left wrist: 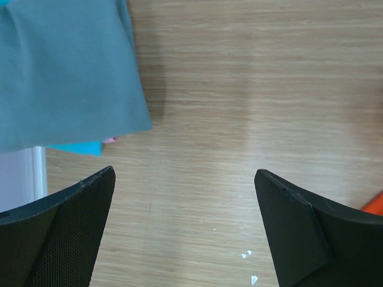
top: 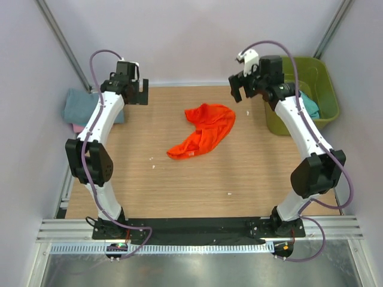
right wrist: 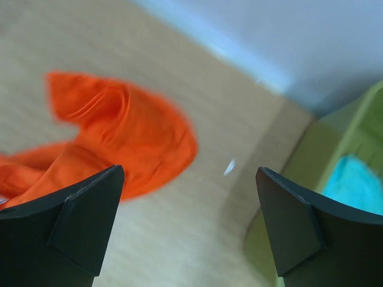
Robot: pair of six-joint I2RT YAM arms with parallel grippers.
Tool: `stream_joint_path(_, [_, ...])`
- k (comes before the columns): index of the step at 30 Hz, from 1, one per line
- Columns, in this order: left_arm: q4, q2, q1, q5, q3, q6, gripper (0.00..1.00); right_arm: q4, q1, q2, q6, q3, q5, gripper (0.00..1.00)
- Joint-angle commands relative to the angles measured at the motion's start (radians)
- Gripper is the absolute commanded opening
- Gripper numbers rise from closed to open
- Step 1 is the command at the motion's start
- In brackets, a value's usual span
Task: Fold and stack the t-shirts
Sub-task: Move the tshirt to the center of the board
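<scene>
Orange t-shirt point(top: 203, 130) lies crumpled mid-table, untouched — right gripper point(right wrist: 190, 170) hangs by the green tub point(top: 328, 84), jaws wide and empty. Left gripper point(left wrist: 184, 173), wide too, hovers beside the folded stack point(top: 81, 106), parked at the far-left edge, I guess to leave room. Bare wood all round for spreading.

The table point(top: 179, 185) is pale wood-grain, the tub point(top: 328, 84) olive-green, and there are an orange shirt point(top: 202, 130), a grey-blue shirt point(top: 81, 106), a pink shirt point(top: 76, 128) and a teal shirt point(top: 313, 109).
</scene>
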Motion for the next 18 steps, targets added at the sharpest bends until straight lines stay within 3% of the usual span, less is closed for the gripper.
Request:
stream_joint_path(1, [-0.038,-0.02,0.001,0.159,-0.034,0.0,1.0,-0.077,-0.004,-0.032,-0.003,-0.111,-0.067,0.99])
stream_joint_path(4, [-0.097,-0.011,0.003,0.408,-0.065,-0.012,0.96,-0.149,0.0,-0.007,-0.01,-0.093,-0.158,0.98])
stream_joint_path(8, [-0.103,0.024,0.003,0.618,-0.125,-0.073,0.9,-0.223,0.014,0.069,-0.048,-0.027,-0.281,0.95])
stream_joint_path(14, [-0.065,0.06,0.003,0.685,-0.205,-0.148,0.97,-0.19,0.114,0.246,-0.054,0.117,-0.286,0.89])
stream_joint_path(16, [-0.06,0.058,0.003,0.746,-0.237,-0.147,0.95,-0.218,0.152,0.298,-0.056,0.203,-0.312,0.87])
stream_joint_path(18, [-0.061,0.053,0.0,0.78,-0.265,-0.13,0.87,-0.232,0.172,0.341,-0.036,0.255,-0.322,0.87])
